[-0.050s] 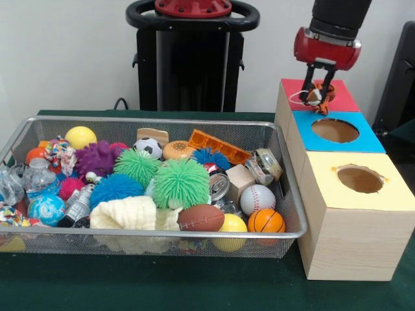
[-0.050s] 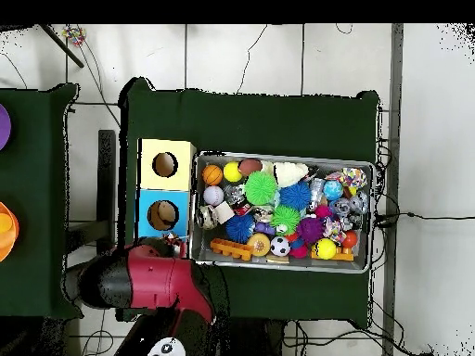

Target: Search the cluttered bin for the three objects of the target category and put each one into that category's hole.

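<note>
counter [image 1: 162, 285]: green cloth, carrying wire bin and wooden box
wire bin [image 1: 194, 233]: crammed with balls, cans, spiky toys
tool [image 1: 318, 91]: pinching an orange striped toy [image 1: 316, 97]
toy position: above red panel [image 1: 340, 97], behind blue hole [image 1: 334, 130]

Light is even and bright, seemingly from overhead, in both views. The silver wire-mesh bin [image 1: 288, 194] throws only a soft shadow on the dark green tablecloth [image 1: 194, 285]. The shiny metal can [image 1: 218, 186] shows a small glare spot. The white wall [image 1: 65, 58] looks flat, without hard shadows.
</note>
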Robot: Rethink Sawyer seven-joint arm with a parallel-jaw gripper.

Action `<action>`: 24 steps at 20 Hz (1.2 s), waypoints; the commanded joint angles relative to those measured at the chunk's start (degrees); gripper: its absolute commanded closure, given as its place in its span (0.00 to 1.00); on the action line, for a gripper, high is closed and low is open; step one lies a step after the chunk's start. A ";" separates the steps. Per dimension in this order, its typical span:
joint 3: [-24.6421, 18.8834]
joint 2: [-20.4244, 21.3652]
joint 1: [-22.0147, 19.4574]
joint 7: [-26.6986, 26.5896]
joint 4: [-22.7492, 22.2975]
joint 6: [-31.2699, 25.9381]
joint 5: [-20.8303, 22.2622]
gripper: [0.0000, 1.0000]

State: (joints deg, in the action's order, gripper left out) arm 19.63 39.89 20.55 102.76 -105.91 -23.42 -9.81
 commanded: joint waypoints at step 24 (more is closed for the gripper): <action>-20.21 5.51 -15.18 -1.69 -14.31 -10.58 -3.61 1.00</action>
State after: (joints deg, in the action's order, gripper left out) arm 10.41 44.19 8.78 102.76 -112.61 -39.74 -10.13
